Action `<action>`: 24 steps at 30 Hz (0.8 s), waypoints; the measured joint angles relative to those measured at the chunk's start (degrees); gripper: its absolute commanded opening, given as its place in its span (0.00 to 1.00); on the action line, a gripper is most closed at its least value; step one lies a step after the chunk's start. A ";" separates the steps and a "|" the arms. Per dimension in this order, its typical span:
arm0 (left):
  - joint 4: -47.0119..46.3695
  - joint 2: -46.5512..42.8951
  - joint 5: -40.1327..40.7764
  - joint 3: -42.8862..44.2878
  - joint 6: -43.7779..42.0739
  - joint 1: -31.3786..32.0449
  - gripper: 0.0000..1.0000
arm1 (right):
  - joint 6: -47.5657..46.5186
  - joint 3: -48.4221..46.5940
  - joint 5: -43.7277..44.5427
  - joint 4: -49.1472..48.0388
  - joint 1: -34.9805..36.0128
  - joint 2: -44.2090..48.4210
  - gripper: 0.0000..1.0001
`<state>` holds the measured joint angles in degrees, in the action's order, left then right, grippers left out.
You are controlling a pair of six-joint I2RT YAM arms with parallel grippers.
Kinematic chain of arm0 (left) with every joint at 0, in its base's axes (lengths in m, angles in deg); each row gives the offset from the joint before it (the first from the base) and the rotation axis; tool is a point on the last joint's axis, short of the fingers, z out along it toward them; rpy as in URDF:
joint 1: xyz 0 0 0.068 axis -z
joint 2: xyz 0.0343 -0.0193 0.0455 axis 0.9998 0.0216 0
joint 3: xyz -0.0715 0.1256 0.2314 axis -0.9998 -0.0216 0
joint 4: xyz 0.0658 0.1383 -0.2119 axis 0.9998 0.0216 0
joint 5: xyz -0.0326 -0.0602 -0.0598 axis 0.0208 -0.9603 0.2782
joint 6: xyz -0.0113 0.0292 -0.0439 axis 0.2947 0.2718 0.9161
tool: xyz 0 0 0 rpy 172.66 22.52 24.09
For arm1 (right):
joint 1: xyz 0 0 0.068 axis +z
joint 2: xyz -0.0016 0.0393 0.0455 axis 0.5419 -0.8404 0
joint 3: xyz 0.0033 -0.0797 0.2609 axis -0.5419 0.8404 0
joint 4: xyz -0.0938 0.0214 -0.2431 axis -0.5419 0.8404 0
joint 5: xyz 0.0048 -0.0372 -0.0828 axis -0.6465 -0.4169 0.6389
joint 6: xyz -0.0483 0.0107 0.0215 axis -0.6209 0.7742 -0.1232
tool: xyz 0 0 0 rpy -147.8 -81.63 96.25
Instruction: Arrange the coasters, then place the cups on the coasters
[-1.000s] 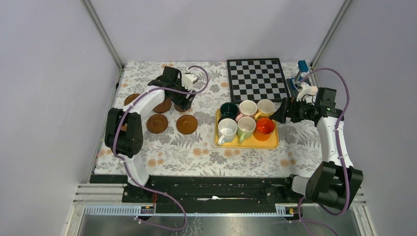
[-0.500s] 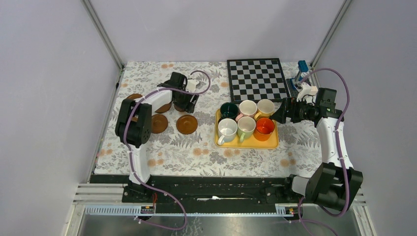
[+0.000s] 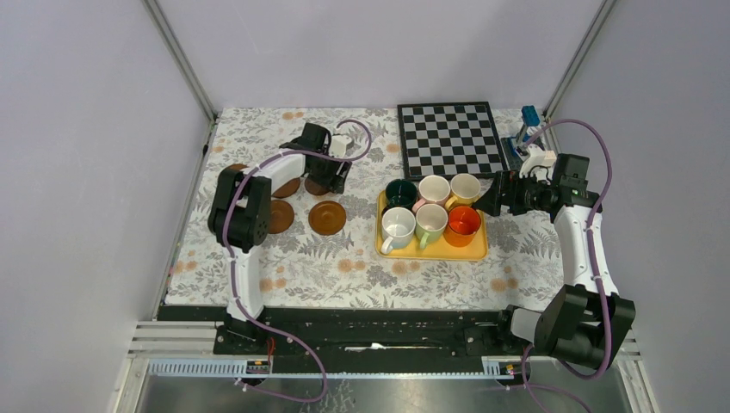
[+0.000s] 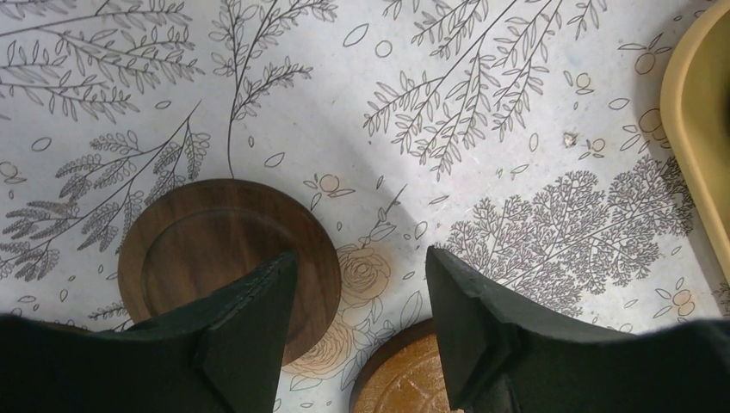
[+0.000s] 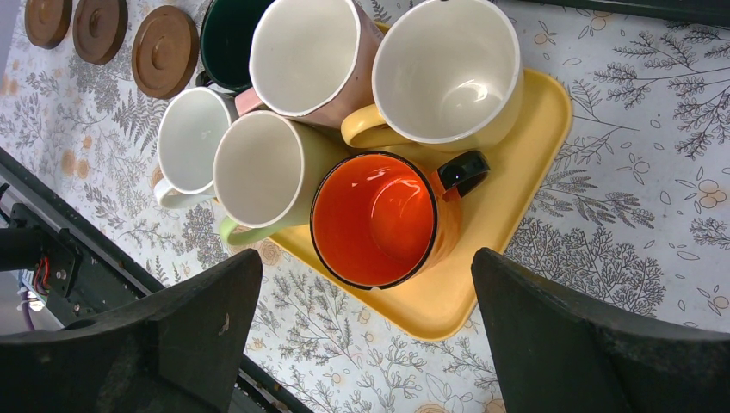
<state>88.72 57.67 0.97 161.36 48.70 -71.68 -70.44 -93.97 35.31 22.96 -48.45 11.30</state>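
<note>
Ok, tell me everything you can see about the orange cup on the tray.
The orange cup is a glossy, ceramic-looking mug, orange inside and out, with a thin dark rim and a black handle. It stands upright and empty on the yellow tray, at the right end of the row nearer the arms, close against the light green cup, with the cream-yellow cup just behind. Nothing grips it.

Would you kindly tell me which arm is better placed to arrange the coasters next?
Left. Its gripper hangs open over the coasters, whereas the right gripper sits open across the table beside the tray, facing the cups.
</note>
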 measured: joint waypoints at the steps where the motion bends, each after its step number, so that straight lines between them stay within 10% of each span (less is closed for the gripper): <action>1: 0.07 0.20 -0.13 0.31 0.02 0.11 0.61 | 0.00 0.00 0.00 0.00 0.00 0.00 0.98; 24: 0.94 2.64 -2.89 4.24 0.72 3.52 0.63 | -0.02 0.02 0.04 0.00 0.00 -0.02 0.98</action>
<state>89.66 60.31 -1.91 165.60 49.42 -68.16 -70.46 -93.95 35.36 22.96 -48.45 11.28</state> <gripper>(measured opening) 0.612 0.988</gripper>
